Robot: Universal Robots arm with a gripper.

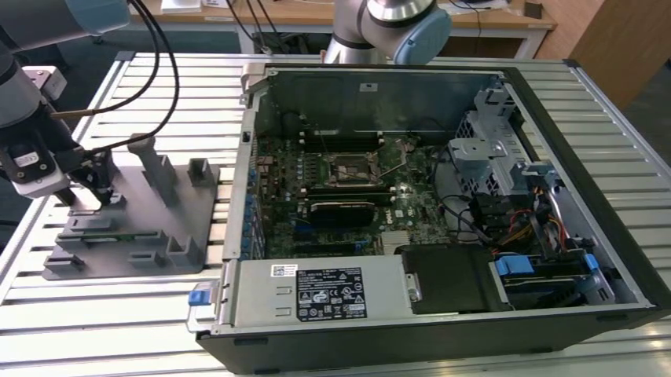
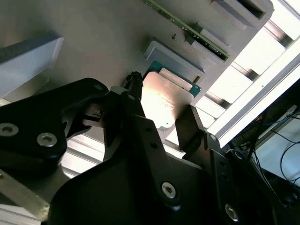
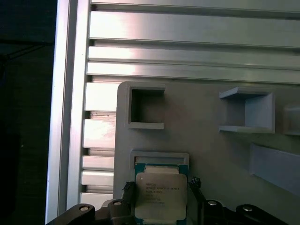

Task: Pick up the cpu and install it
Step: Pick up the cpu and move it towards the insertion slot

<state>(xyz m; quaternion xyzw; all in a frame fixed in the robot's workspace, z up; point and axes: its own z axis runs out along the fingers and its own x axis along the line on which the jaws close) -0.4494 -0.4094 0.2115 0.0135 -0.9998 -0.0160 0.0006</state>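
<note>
Slotted aluminium table (image 1: 157, 78), grey fixture plate (image 1: 126, 253); claw (image 3: 161, 186) clamped on cpu (image 3: 159, 199), seated in recess.

I see the fixture (image 1: 137, 236) on the table (image 1: 105, 330), exterior view's left of the case (image 1: 314, 345). The cpu (image 3: 159, 197) sits in the fixture's pocket, gripper (image 3: 160, 184) over it.

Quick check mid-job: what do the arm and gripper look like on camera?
The arm is grey metal tube with light blue joint caps; black cables loop along it. The gripper is matte black, built of jointed links with silver screw heads.
</note>
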